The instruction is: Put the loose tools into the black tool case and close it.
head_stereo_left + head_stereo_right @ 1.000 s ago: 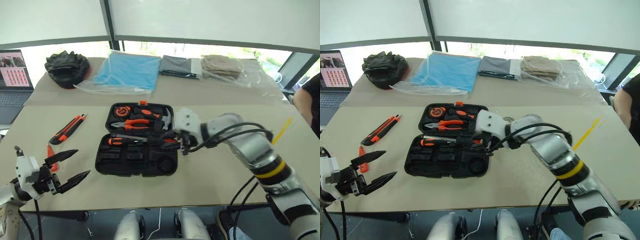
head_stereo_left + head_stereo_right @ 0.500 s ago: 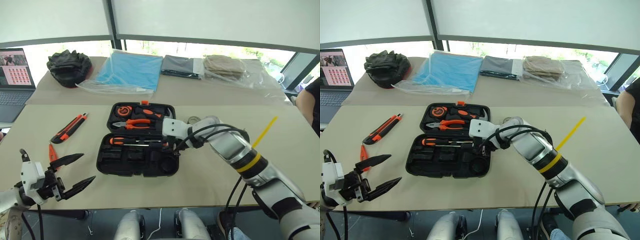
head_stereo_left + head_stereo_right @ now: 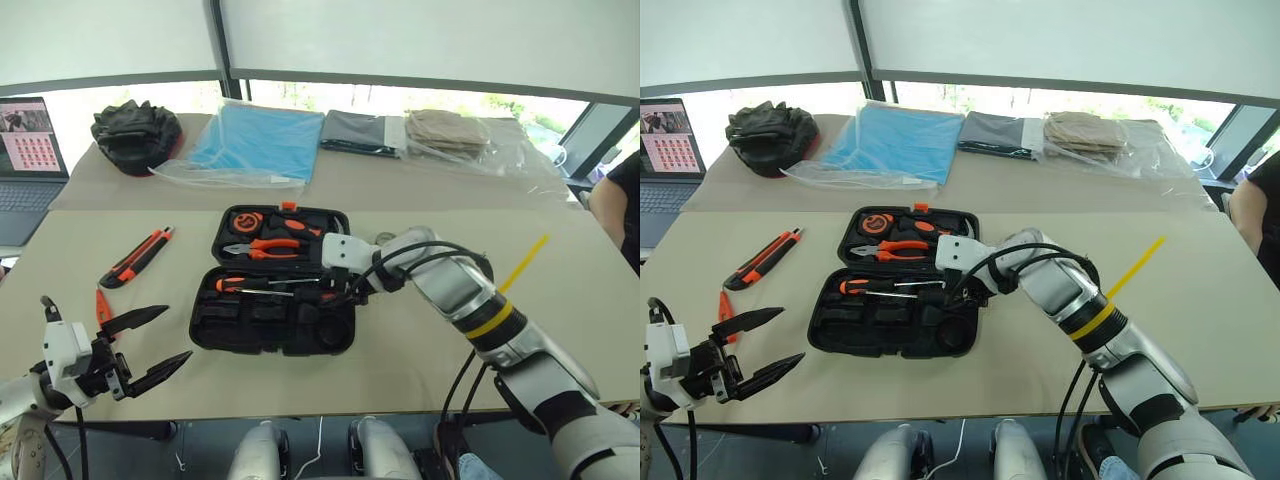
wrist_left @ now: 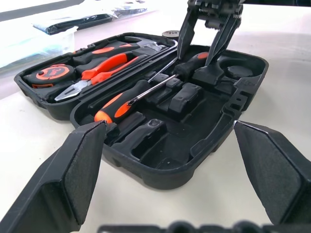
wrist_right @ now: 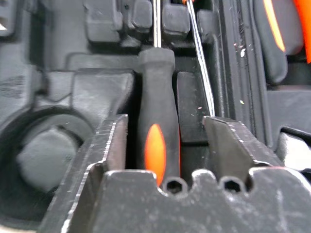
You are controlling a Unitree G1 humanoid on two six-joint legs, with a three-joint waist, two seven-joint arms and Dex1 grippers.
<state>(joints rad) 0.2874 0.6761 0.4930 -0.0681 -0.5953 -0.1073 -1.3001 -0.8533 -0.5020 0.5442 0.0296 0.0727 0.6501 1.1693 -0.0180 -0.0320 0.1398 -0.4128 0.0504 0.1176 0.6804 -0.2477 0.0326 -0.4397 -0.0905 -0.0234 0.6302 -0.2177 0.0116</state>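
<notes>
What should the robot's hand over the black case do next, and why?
Probably lift the right hand straight up out of the black tool case. Its fingers stand apart on either side of the screwdriver, which already lies in the case, while the utility knife waits on the table.

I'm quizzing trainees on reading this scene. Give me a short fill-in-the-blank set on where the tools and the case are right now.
1. The lid of the black tool case is ____.
2. The right tool has its fingers either side of a ____ handle in the case.
3. The utility knife lies on the ____, outside the case.
4. The left tool holds ____.

Missing words: open; screwdriver; table; nothing
</notes>
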